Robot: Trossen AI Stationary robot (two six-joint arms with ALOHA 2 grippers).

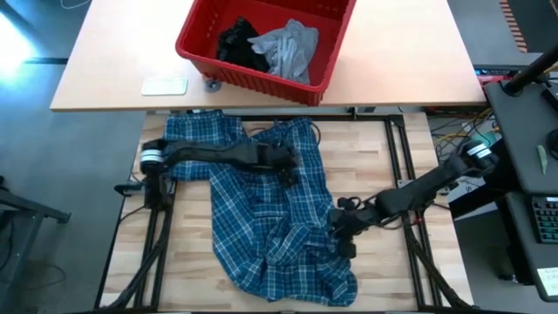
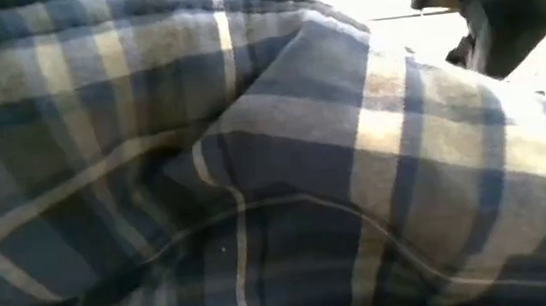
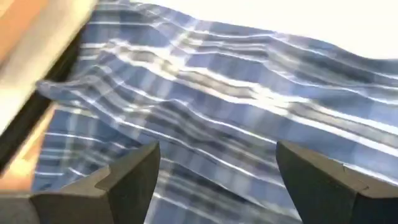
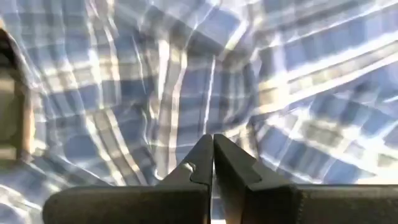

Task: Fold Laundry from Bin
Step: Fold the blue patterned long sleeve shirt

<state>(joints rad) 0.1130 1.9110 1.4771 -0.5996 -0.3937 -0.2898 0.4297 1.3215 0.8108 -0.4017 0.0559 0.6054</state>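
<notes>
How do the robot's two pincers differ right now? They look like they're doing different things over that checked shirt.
The left pincer has its fingers spread wide apart, while the right pincer has its fingers pressed together. The left one sits over the upper middle of the plaid shirt, nearer the red bin; the right one is at the shirt's lower right edge. The right one does not pinch any cloth. Both are dark, two-fingered and low over the same shirt.

one plaid shirt lay on the table. one red bin held two garments: one grey, one black. two arms, two grippers: left, right.
</notes>
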